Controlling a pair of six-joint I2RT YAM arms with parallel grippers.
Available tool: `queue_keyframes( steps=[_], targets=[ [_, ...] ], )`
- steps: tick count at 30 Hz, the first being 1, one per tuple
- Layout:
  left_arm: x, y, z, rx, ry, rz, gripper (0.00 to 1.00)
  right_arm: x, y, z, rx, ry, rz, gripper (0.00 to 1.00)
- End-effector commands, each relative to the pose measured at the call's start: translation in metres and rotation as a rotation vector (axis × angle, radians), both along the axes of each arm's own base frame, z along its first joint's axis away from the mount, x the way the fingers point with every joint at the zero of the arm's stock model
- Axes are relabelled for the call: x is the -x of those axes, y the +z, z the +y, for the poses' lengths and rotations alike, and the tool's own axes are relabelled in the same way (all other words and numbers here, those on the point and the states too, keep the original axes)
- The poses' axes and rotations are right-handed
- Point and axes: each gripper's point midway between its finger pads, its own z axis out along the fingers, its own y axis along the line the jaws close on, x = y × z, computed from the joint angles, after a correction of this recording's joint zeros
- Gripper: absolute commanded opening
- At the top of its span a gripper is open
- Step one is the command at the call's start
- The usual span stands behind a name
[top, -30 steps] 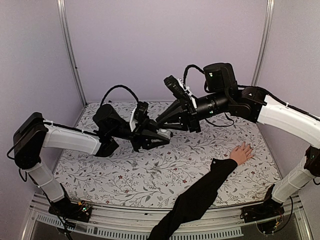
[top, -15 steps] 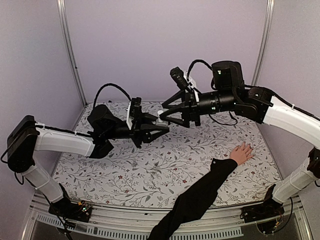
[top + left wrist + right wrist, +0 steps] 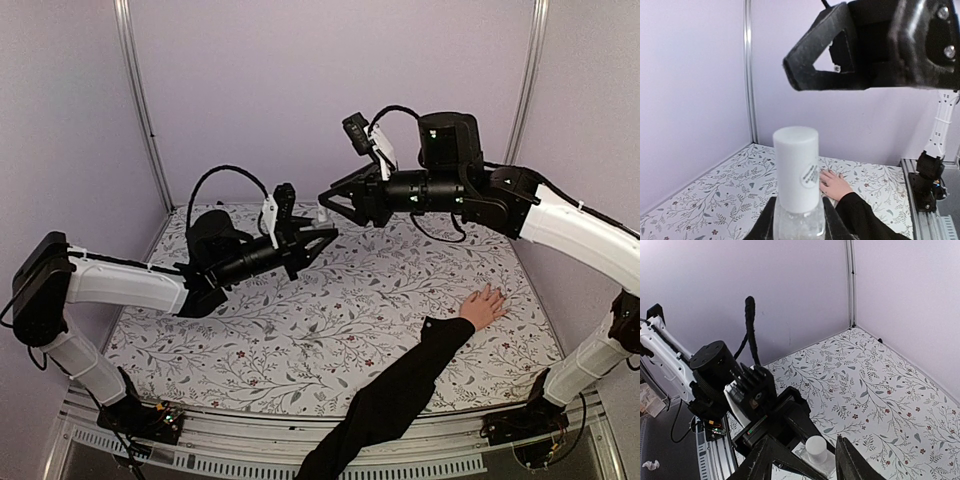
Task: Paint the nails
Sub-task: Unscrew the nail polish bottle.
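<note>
Grippers meet in mid-air above the floral worktop [image 3: 300,330].
Top view: left gripper [image 3: 322,236] clamped on a small bottle [image 3: 321,214]; right gripper [image 3: 330,199] just beside it. A human hand [image 3: 485,305] lies flat near the worktop's right edge, its nails [image 3: 492,292] too small to resolve. Left wrist: white cap [image 3: 796,165] sits below the right gripper. Right wrist: the right gripper's fingers [image 3: 852,460] are spread, the cap between them.

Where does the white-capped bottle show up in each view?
Top external: bottle near the centre, in mid-air.
Left wrist: bottle bottom centre, upright, close up.
Right wrist: bottle at the bottom edge, centre, mostly its white cap.
Shared landmark: the floral tablecloth.
</note>
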Motion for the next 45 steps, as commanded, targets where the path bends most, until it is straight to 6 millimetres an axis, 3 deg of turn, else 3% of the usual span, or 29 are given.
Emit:
queue_keyframes(
  steps=[1,11,22,35,45],
  targets=[
    [-0.014,0.008,-0.002,-0.023,0.132,-0.032,0.0,-0.027,-0.004,0.0,0.02,-0.132,0.05,0.43],
    [-0.024,0.006,-0.004,-0.054,0.217,-0.047,0.0,-0.041,-0.019,0.006,0.04,-0.192,0.109,0.4],
    [-0.018,0.007,-0.005,-0.048,0.19,-0.057,0.0,-0.036,-0.025,0.016,0.036,-0.139,0.126,0.1],
    [0.027,0.016,-0.008,0.039,-0.144,-0.079,0.0,0.001,-0.012,0.022,0.045,0.101,0.023,0.0],
    [0.086,0.016,-0.015,0.028,-0.547,-0.13,0.0,0.048,-0.012,0.017,0.087,0.38,-0.099,0.0]
  ],
)
